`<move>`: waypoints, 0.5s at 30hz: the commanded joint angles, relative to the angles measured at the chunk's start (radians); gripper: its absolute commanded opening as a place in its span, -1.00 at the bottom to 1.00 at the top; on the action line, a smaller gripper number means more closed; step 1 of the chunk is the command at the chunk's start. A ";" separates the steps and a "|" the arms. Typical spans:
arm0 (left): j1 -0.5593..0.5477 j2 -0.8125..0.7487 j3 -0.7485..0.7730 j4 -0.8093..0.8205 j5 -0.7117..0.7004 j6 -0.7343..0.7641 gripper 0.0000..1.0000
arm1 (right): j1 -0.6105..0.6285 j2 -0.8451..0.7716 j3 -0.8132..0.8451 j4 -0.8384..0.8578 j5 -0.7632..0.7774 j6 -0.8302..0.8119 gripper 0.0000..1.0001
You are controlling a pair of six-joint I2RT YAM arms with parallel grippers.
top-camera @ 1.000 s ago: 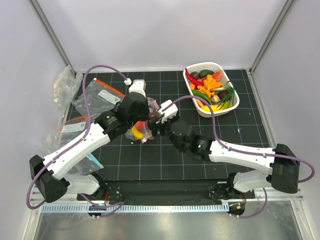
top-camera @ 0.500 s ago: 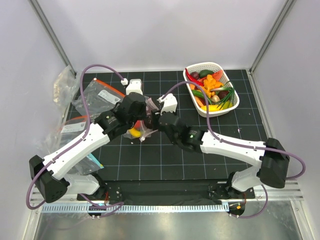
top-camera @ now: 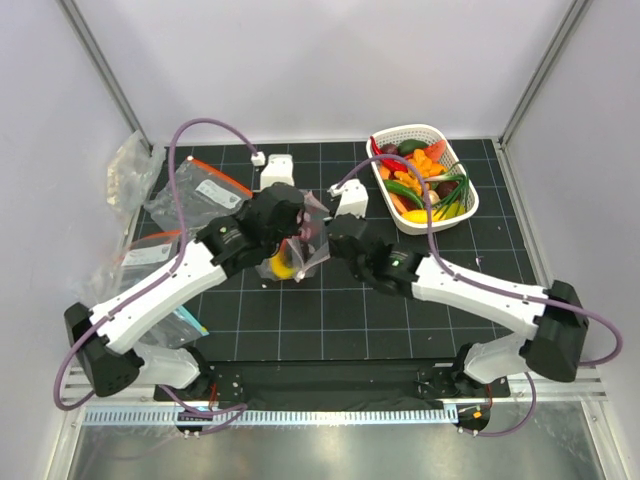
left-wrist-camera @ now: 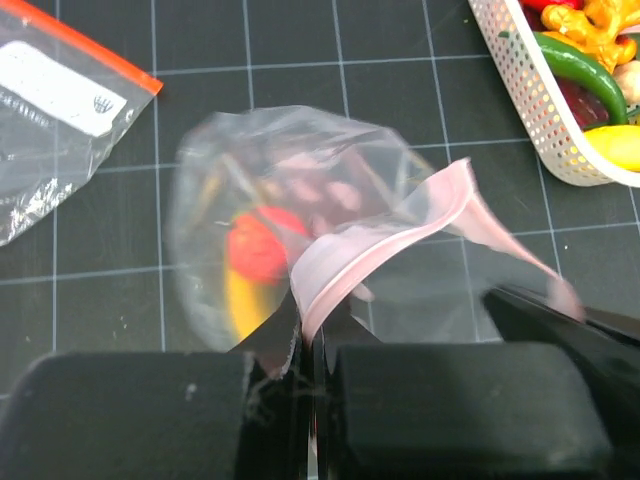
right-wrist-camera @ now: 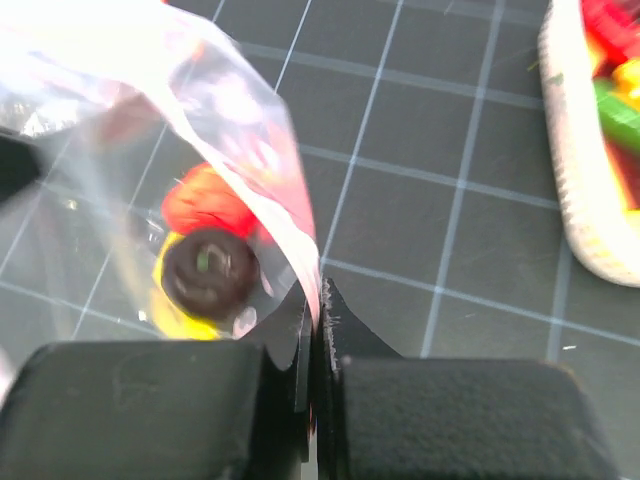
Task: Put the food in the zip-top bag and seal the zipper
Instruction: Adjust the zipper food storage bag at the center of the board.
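The clear zip-top bag (top-camera: 293,255) hangs off the mat between my two grippers, mid-left of the table. My left gripper (left-wrist-camera: 310,335) is shut on the pale pink zipper (left-wrist-camera: 385,245) at one end of the mouth. At the other end of the zipper (right-wrist-camera: 297,235), my right gripper (right-wrist-camera: 318,300) is shut on the strip. The strip between them is curved and twisted. Inside the bag (right-wrist-camera: 190,130) lie a red piece (right-wrist-camera: 205,200), a dark purple piece (right-wrist-camera: 210,268) and a yellow piece (right-wrist-camera: 180,318). In the top view the left gripper (top-camera: 300,228) and right gripper (top-camera: 326,232) stand close together.
A white basket (top-camera: 405,132) with more toy food stands at the back right, and its rim (left-wrist-camera: 535,120) shows in the left wrist view. Labelled bags with orange-red strips (top-camera: 200,192) lie at the left. A crumpled clear bag (top-camera: 128,170) rests against the left wall.
My right gripper moved in to the bag's mouth and shut on the zipper strip. The bag shifted slightly right and up with both arms.
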 commanded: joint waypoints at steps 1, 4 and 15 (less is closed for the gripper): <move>-0.014 0.071 0.086 -0.075 -0.058 0.021 -1.00 | 0.001 -0.099 0.046 -0.021 0.089 -0.078 -0.98; -0.015 0.096 0.087 -0.071 -0.062 0.021 -0.99 | -0.023 -0.091 0.046 -0.018 0.045 -0.085 -0.50; 0.020 0.022 0.032 -0.048 -0.275 0.002 -1.00 | -0.226 -0.201 -0.118 0.194 -0.403 -0.046 0.77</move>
